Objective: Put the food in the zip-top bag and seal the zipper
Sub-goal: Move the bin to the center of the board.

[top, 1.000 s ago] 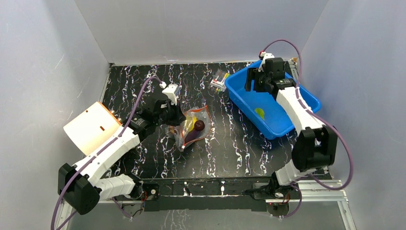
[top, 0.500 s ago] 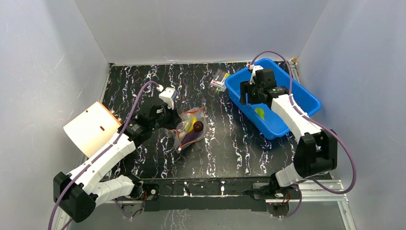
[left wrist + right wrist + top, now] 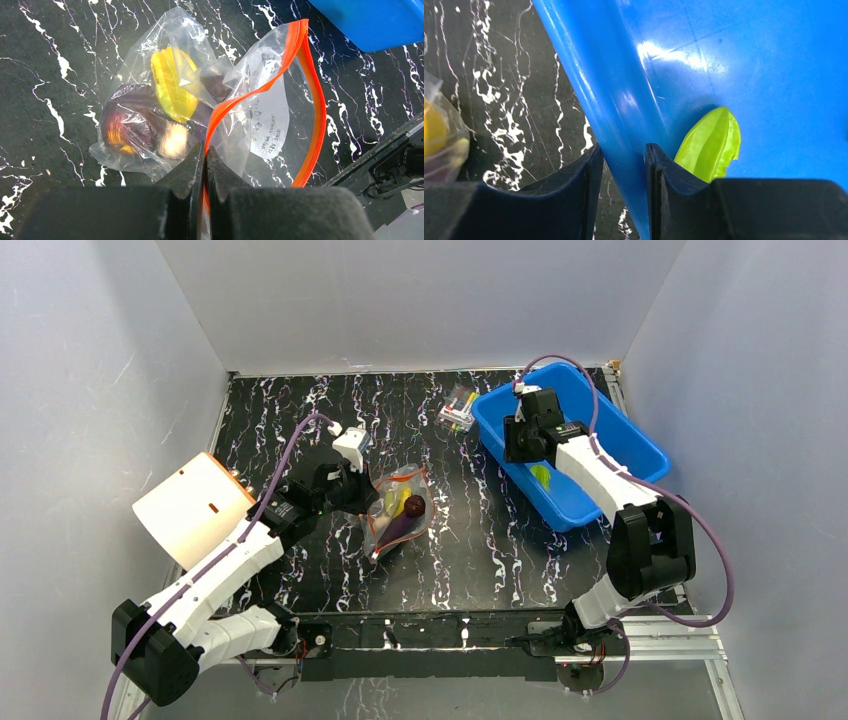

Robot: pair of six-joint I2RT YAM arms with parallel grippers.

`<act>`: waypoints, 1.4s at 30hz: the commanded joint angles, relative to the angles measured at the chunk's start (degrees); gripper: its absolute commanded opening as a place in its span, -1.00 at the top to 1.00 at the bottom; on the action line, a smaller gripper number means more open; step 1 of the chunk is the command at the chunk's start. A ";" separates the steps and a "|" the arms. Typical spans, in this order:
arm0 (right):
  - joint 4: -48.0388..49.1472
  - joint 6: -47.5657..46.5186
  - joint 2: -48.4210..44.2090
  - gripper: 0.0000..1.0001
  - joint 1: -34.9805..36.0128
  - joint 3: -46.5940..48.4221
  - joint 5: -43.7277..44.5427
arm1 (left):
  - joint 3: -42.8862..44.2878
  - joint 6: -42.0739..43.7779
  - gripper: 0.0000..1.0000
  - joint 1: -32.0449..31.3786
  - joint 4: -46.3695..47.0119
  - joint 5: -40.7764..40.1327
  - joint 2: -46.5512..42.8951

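The clear zip-top bag lies mid-table with its mouth gaping. Inside it sit a yellow piece, a dark purple eggplant and a beige piece. My left gripper is shut on the orange zipper at the near side of the mouth. A green food piece lies in the blue bin. My right gripper straddles the bin's left wall, one finger outside and one inside beside the green piece, both touching the wall.
A small clear packet of colourful sticks lies just left of the bin's far corner. An orange-and-white block stands at the left side of the table, beside my left arm. Grey walls enclose the table.
My right gripper came from the bin's back towards its left wall and narrowed onto that wall. The left gripper drew the bag's edge slightly left, staying shut.
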 commanded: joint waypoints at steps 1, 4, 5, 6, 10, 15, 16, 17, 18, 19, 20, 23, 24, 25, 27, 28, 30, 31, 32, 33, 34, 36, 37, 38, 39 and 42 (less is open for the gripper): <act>7.81 9.37 -0.42 0.41 0.45 -0.11 3.26 | -0.40 0.37 1.00 0.23 1.13 0.36 -0.75; 10.35 13.65 0.20 0.42 0.65 -0.11 5.12 | -0.22 0.36 1.00 0.30 1.16 0.41 -0.30; 11.20 14.76 0.43 0.42 0.74 -0.21 5.65 | -0.02 0.40 1.00 0.20 1.09 0.37 -0.15; 11.89 16.11 0.74 0.43 0.77 -0.24 6.10 | 0.22 0.44 1.00 0.23 1.07 0.32 -0.05; 13.41 20.35 2.59 0.45 0.83 0.37 8.60 | 0.95 0.75 1.00 0.30 0.82 -0.20 0.24; 15.73 25.61 4.89 0.45 0.90 1.45 11.48 | 1.14 0.76 1.00 0.25 0.56 -0.21 0.65; 15.98 26.72 5.35 0.44 0.96 1.74 12.15 | 1.02 0.72 1.00 0.25 0.48 -0.22 0.68; 16.18 27.89 5.83 0.43 1.02 2.04 12.97 | 1.03 0.64 1.00 0.29 0.38 -0.25 0.66; 16.50 28.88 6.20 0.43 1.03 2.39 13.64 | 0.90 0.55 1.00 0.31 0.37 -0.26 0.62; 16.76 29.80 6.61 0.43 1.09 2.74 14.57 | 0.82 0.45 1.00 0.25 0.38 -0.26 0.55; 16.85 30.58 7.07 0.43 1.11 2.96 15.48 | 0.79 0.37 1.00 0.22 0.28 -0.26 0.54; 17.23 31.94 8.07 0.41 1.12 3.71 16.75 | 0.68 0.34 1.00 0.31 0.12 -0.41 0.44; 16.96 32.39 8.18 0.41 1.18 3.87 17.32 | 0.60 0.40 1.00 0.31 0.08 -0.51 0.50; 16.93 32.75 8.13 0.40 1.21 3.89 17.88 | 0.79 0.51 1.00 0.25 -0.04 -0.66 0.59; 17.19 32.92 7.64 0.33 1.32 3.72 18.93 | 0.96 0.76 1.00 0.26 -0.31 -0.82 0.77; 17.11 32.85 7.44 0.26 1.26 3.90 18.98 | 1.07 0.98 1.00 0.25 -0.38 -0.91 0.83; 16.41 32.72 6.83 0.12 1.30 4.88 18.81 | 1.28 1.27 1.00 0.23 -0.48 -1.19 0.95; 15.97 32.70 6.58 0.07 1.29 5.46 18.58 | 1.32 1.44 1.00 0.22 -0.51 -1.33 1.04; 15.66 32.69 6.31 0.01 1.30 6.14 18.10 | 1.44 1.54 1.00 0.26 -0.59 -1.43 1.05; 15.04 32.75 6.07 -0.06 1.20 6.87 17.32 | 1.46 1.63 1.00 0.22 -0.60 -1.48 1.05; 13.81 33.26 6.05 -0.15 1.22 7.90 17.34 | 1.42 1.66 1.00 0.26 -0.54 -1.49 1.05; 10.23 35.56 6.18 -0.31 1.22 10.37 18.33 | 1.30 1.74 1.00 0.28 -0.32 -1.57 1.05; 8.49 36.88 6.40 -0.37 1.23 11.53 18.69 | 1.14 1.76 1.00 0.22 -0.18 -1.62 1.05; 6.70 38.09 6.50 -0.44 1.11 12.55 19.14 | 1.12 1.72 1.00 0.24 -0.08 -1.66 0.99; 4.91 39.66 6.69 -0.54 1.09 13.81 19.63 | 1.01 1.74 1.00 0.29 -0.08 -1.66 0.97; 0.21 45.89 6.58 -0.62 0.34 15.64 21.46 | 0.91 1.80 1.00 0.26 -0.24 -1.76 0.73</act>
